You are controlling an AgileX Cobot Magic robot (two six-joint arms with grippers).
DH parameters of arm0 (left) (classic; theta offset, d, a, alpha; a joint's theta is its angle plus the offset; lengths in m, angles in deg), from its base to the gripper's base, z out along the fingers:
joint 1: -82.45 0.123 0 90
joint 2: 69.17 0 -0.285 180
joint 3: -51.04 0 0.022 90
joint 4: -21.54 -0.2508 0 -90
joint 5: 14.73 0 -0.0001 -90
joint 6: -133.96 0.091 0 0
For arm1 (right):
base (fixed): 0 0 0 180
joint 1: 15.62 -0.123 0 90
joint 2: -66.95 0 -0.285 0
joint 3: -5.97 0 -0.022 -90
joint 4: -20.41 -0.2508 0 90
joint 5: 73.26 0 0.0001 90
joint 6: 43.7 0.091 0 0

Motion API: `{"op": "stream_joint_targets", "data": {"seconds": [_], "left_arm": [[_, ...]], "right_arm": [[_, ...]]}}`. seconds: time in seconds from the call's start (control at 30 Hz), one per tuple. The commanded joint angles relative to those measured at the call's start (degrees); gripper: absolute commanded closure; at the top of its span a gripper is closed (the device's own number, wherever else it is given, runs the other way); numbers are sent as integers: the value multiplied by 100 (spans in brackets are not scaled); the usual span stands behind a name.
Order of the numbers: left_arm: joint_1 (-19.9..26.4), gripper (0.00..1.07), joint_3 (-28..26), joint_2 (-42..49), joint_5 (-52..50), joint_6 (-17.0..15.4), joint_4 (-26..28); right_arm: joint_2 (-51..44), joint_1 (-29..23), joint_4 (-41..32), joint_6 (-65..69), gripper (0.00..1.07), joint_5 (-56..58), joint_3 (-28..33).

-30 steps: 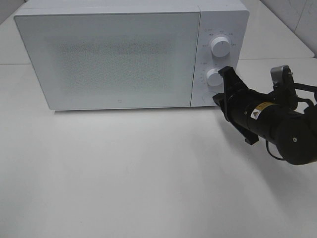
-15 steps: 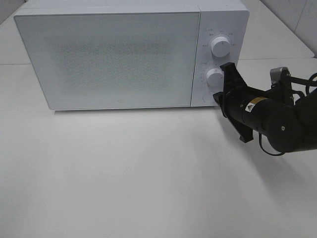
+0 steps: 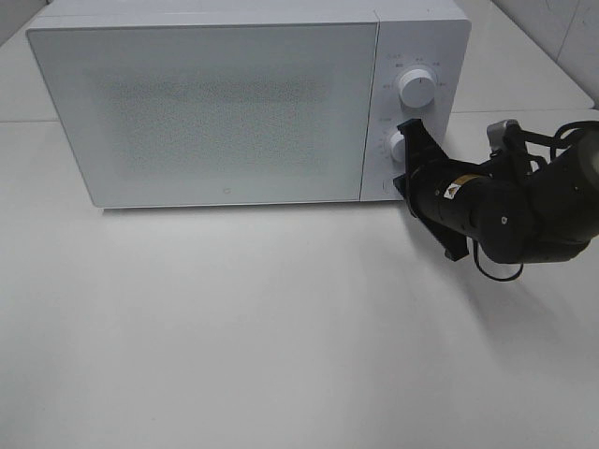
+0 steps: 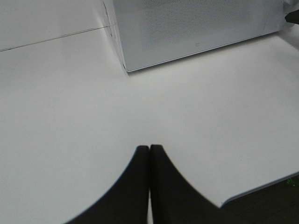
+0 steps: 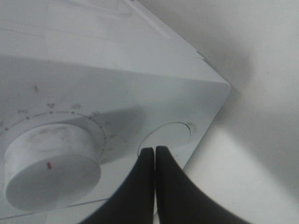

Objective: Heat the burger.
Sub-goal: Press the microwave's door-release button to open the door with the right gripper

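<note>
The burger shows in none of our views. We judge it lies behind the shut door of the microwave (image 3: 201, 103), whose frosted front hides the inside. The microwave stands along the far edge of the desk (image 3: 234, 327). The left pincer (image 4: 149, 150), fingers pressed together on nothing, hangs over the desk's bare near part, well apart from the microwave's front left corner. The right pincer (image 5: 154, 153), likewise closed and empty, is the nearer one. Its joined tips appear to touch the round button (image 5: 168, 135) at the control panel's lower corner, just beside the lower dial (image 5: 51, 170). We judge the next move turns on that contact: a straight push into the panel.
</note>
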Motion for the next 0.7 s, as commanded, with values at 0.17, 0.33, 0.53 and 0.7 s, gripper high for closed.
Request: {"op": "stream_joint_targets", "data": {"seconds": [0.17,0.33,0.53,0.7], "left_arm": [[29,106,17,115,-86,-17,29],[29,106,17,115,-86,-17,29],[29,106,17,115,-86,-17,29],[29,106,17,115,-86,-17,29]], "right_arm": [[40,0,-52,-126,107,6,-292],[178,0,-103,-126,107,-11,-309],[309,0,201,-132,107,-647,-309],[309,0,0,-138,107,-900,-309]]}}
